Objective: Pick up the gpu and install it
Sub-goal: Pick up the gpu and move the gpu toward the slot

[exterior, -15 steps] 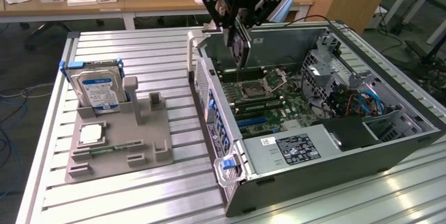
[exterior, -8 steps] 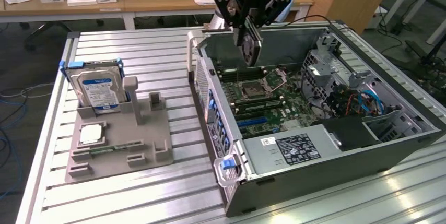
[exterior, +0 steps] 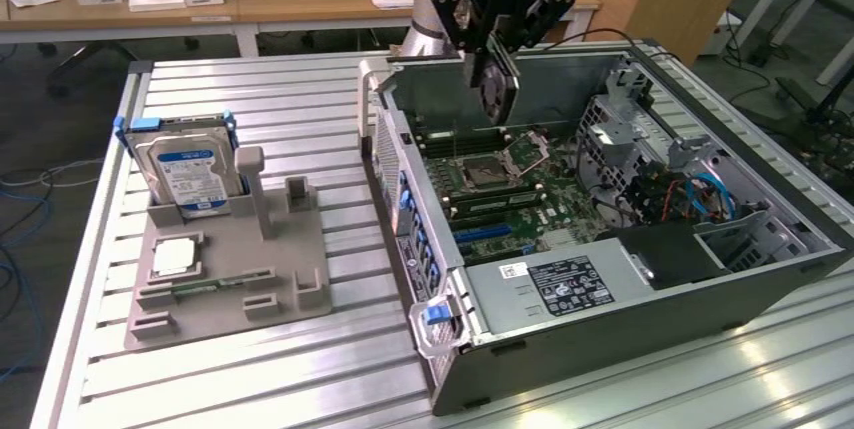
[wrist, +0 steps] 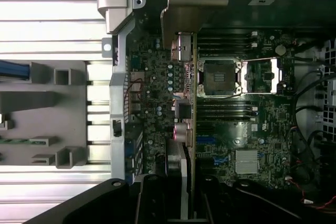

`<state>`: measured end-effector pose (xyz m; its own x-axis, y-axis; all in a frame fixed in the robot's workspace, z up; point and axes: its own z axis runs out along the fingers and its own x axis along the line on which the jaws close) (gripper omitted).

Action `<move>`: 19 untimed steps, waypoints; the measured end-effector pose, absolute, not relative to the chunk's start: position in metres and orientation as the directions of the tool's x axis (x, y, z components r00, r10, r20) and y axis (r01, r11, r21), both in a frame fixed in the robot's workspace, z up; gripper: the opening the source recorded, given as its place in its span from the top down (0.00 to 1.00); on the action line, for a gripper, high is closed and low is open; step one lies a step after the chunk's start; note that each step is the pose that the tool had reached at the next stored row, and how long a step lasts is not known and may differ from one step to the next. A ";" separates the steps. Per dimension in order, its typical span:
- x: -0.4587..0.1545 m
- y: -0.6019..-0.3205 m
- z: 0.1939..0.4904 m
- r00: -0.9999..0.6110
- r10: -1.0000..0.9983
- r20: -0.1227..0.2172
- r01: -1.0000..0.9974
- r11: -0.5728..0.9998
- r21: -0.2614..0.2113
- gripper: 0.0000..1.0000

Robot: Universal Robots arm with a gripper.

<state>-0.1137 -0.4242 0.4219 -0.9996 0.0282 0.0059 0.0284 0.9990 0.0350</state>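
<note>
One arm was at work, and its gripper (exterior: 497, 41) was clamped on the graphics card (exterior: 501, 89), holding it in the air above the open computer case (exterior: 747, 279). The card touched nothing but the fingers.

In the exterior view the card hung down from the gripper on its thin edge, with its length running roughly level toward the far wall. It sat over the far part of the case, close to the far wall and above the processor socket (exterior: 501, 164). It was clearly apart from the main circuit board (exterior: 534, 211) below it.

The wrist view looked along the gripper (wrist: 181, 205) and showed the graphics card (wrist: 185, 161) edge-on, as a narrow strip. The strip ran straight away from the fingers, with the silver bracket (wrist: 191, 3) at the far end. The main circuit board (wrist: 247, 129) lay flat beyond it, and the processor socket (wrist: 220, 77) was just beside the line of the card.

The blue slots (exterior: 494, 232) were lower in the case and nearer the camera of the exterior view than the card was. Judging from both views, the card was not over them and its connector edge faced down toward the board, turned across the slots.

Well apart, on the exterior view's left, a hard drive (exterior: 187, 169) stood upright in a grey holder (exterior: 287, 269).
</note>
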 end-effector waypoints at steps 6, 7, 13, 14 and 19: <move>-0.101 -0.424 0.422 -1.000 0.028 0.006 0.028 0.999 0.035 0.72; -0.098 -0.424 0.422 -1.000 0.028 0.006 0.028 0.999 0.035 0.72; -0.085 -0.424 0.422 -1.000 0.028 0.006 0.028 0.999 0.035 0.72; -0.082 -0.424 0.422 -1.000 0.028 0.006 0.028 0.999 0.035 0.72; -0.072 -0.424 0.422 -1.000 0.024 0.006 0.025 0.999 0.035 0.72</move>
<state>-0.0723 -0.4242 0.4217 -0.9997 0.0243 0.0059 0.0245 0.9991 0.0349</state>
